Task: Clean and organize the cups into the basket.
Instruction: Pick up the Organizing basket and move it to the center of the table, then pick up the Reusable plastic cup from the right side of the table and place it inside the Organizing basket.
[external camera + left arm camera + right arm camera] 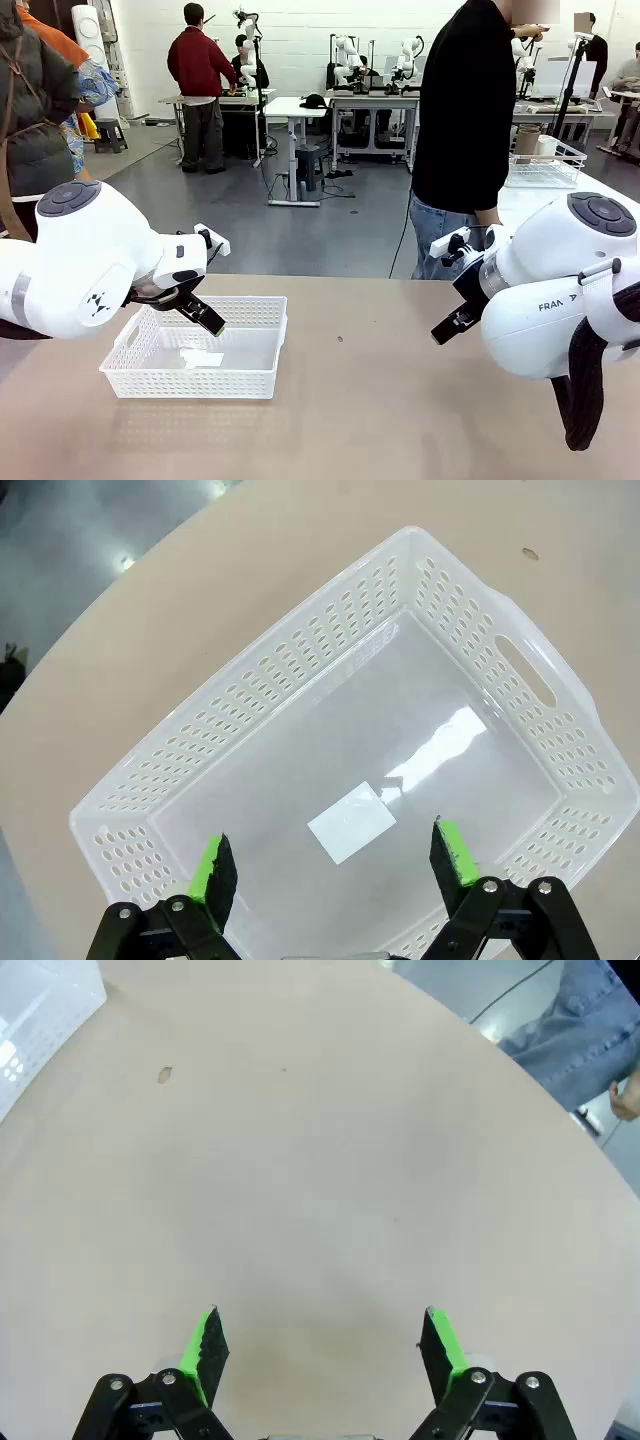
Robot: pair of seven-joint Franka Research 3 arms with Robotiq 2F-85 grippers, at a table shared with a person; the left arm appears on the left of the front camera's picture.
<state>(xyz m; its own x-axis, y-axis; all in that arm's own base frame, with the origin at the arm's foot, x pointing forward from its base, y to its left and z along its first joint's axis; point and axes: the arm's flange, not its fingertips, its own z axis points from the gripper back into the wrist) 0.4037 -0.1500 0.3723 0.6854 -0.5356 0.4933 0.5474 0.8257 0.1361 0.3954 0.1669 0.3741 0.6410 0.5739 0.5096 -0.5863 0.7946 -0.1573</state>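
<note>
Two grippers spread wide, holding nothing: my left gripper (pixel 205 318) hangs over the white lattice basket (pixel 190 380), which sits near left on the tan table (pixel 380 400); my right gripper (pixel 450 325) hovers over bare tabletop. I read "FRA" on the right arm (pixel 555 305). Left wrist view adds the basket's slot handle (pixel 525 670) and a white sticker (pixel 350 825) on its bottom, too washed out to read. Right wrist view catches a person's jeans (pixel 590 1020) at the far edge. Grey floor (pixel 300 230) beyond.
</note>
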